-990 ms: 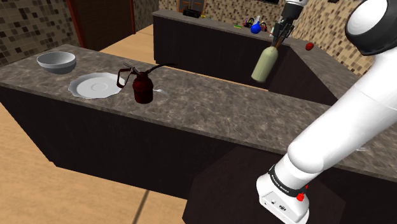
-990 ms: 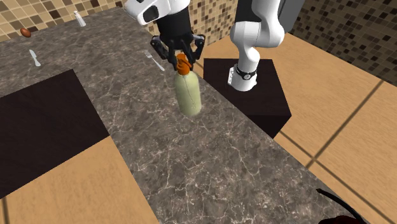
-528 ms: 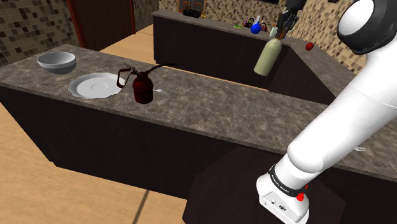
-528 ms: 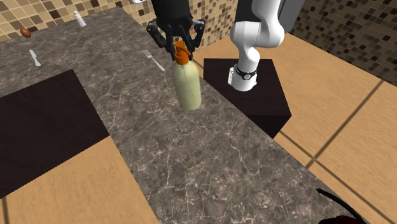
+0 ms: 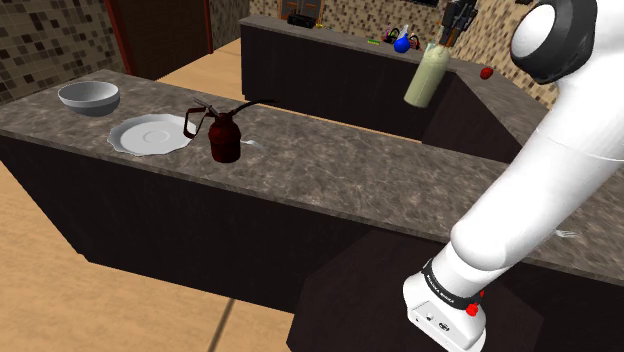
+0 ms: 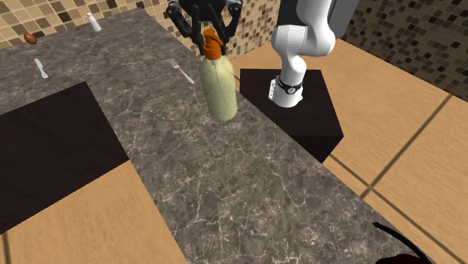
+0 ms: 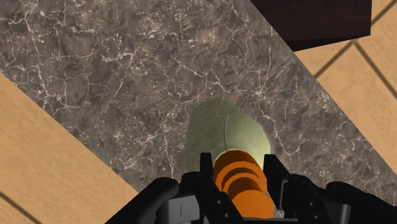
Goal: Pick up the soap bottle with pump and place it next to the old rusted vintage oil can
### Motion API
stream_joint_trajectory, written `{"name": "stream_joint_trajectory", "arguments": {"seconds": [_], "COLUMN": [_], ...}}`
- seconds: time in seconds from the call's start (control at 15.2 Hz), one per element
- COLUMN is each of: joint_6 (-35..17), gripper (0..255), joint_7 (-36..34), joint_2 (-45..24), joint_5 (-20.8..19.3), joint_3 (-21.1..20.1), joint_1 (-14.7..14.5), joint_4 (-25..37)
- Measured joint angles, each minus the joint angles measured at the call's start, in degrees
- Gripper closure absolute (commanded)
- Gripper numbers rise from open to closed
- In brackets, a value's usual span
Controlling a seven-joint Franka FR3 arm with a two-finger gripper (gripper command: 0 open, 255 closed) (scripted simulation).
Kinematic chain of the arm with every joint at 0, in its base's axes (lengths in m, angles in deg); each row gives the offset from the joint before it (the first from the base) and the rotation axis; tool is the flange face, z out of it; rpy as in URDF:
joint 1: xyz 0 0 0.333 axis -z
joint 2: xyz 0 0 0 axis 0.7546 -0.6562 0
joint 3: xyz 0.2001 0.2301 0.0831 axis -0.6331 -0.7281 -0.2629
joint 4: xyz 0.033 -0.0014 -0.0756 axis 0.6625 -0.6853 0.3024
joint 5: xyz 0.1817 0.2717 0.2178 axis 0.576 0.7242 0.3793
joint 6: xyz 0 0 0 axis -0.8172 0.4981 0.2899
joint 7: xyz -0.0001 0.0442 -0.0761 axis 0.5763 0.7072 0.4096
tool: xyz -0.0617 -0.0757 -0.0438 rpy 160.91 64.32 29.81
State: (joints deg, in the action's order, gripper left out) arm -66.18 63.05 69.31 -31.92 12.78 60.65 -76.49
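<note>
Grips the bottle (image 5: pixel 425 78) by its orange pump (image 6: pixel 213 47) with the tool (image 5: pixel 452 20), fingers (image 7: pixel 205 172) closed on it from both sides. Holds it in the air, slightly tilted, well above the table (image 5: pixel 330 165) and clear of it. Finds the can (image 5: pixel 225 135) upright, well apart toward the shoulder view's left, just beside a white plate (image 5: pixel 150 133) and near a bowl (image 5: pixel 88 96).

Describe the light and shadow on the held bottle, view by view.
Shoulder view: dim, bottle evenly lit below the gripper. Second exterior view: brighter, no visible bottle shadow on the counter. Wrist view: flat light, no glare on the orange pump.
</note>
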Motion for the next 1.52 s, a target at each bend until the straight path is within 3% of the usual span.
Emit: {"name": "stream_joint_trajectory", "arguments": {"seconds": [0.26,0.99,1.52], "joint_6": [2.99,-0.15,-1.39], "gripper": [255,255,255], "joint_7": [-0.34,-17.80,-29.76], "joint_2": [-1.45,6.00,5.75], "joint_5": [0.93,-1.45,-0.46], "joint_3": [0.03,-8.31,-14.29], "joint_1": [0.23,-10.04,-15.76], "joint_4": [4.27,-4.41,-4.51]}}
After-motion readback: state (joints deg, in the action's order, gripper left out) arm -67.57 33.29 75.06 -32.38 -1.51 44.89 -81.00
